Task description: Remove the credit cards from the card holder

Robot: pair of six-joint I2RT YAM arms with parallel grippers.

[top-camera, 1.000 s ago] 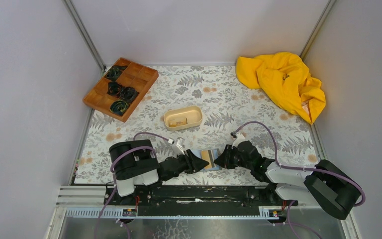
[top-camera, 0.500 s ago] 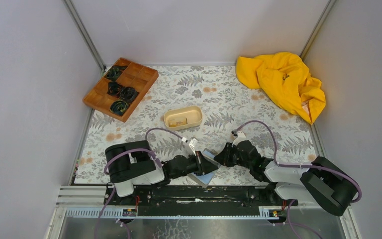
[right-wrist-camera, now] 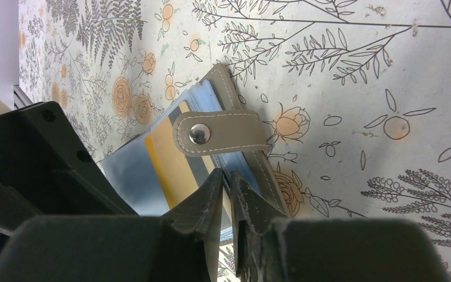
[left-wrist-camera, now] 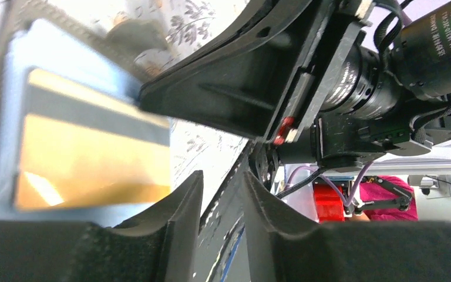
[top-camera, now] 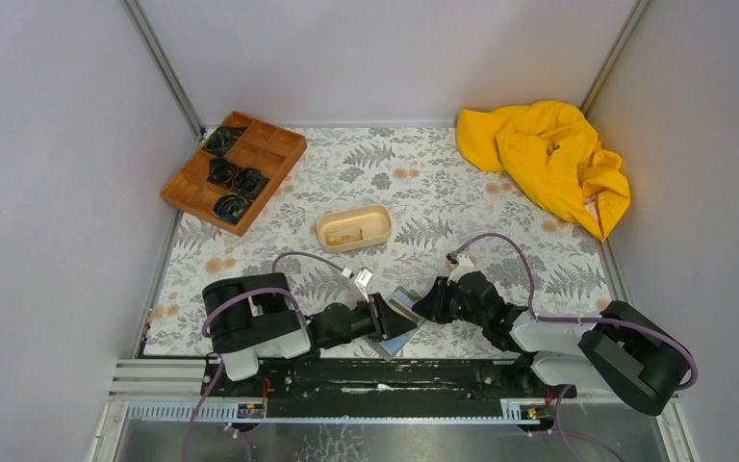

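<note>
Right hand (right-wrist-camera: 226,180): fingers nearly closed, pinching the near edge of the open card holder (right-wrist-camera: 130,175). We cannot tell if it has a card or only the pocket lip. Left hand (left-wrist-camera: 222,176): fingers a little apart, and we see only tabletop (right-wrist-camera: 352,70) and rail through the gap, with nothing held. It sits just beside the holder's pale blue flap, on the side opposite the right hand.

The holder is low on the floral tabletop at the near edge, between the two hands, opened out. Its grey stitched strap (right-wrist-camera: 223,134) with a metal snap is folded over the inside. One credit card (right-wrist-camera: 167,158), gold with a grey stripe, sits in a pocket with no writing we can read.

There is white print on the right arm's black joint motor (left-wrist-camera: 440,35), but it is too small and tilted for us to read.

Farther out we see a beige oval tray (top-camera: 354,229) mid-tabletop, a brown compartment tray (top-camera: 234,170) with dark coiled items at far left, and a crumpled yellow cloth (top-camera: 547,159) at far right.
</note>
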